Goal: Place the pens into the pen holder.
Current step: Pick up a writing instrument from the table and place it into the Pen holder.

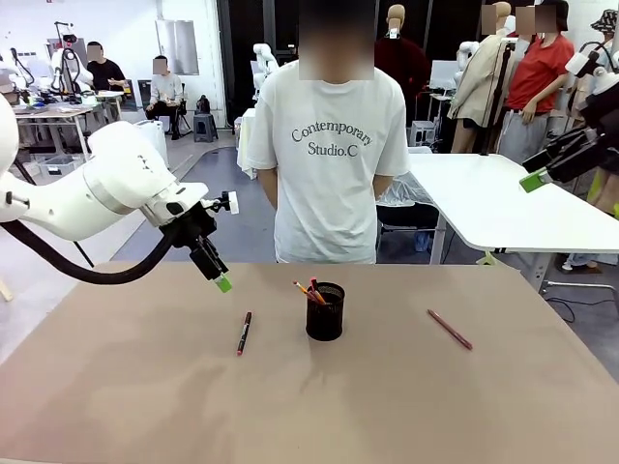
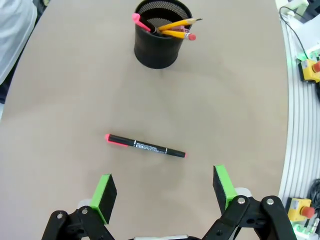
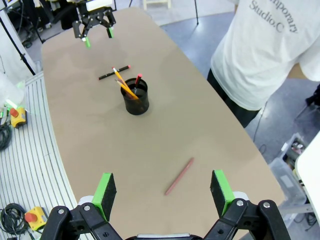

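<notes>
Black pen (image 2: 145, 146) ahead of left jaws

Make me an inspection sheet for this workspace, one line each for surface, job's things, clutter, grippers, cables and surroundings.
Surface: brown table top, flat and even.
Job's things: pen holder upright mid-table, with pencils and a pink-tipped pen inside; black pen with red ends lying flat on its left-arm side; pinkish-red pen lying flat on its right-arm side.
Clutter: nothing seen.
Grippers: left gripper open, off the table near the black pen; right gripper open, held high, holding nothing.
Cables: black hose slung under the left arm; loose cables beside the table.
Surroundings: person in a white T-shirt standing at the far edge; white table behind.
</notes>
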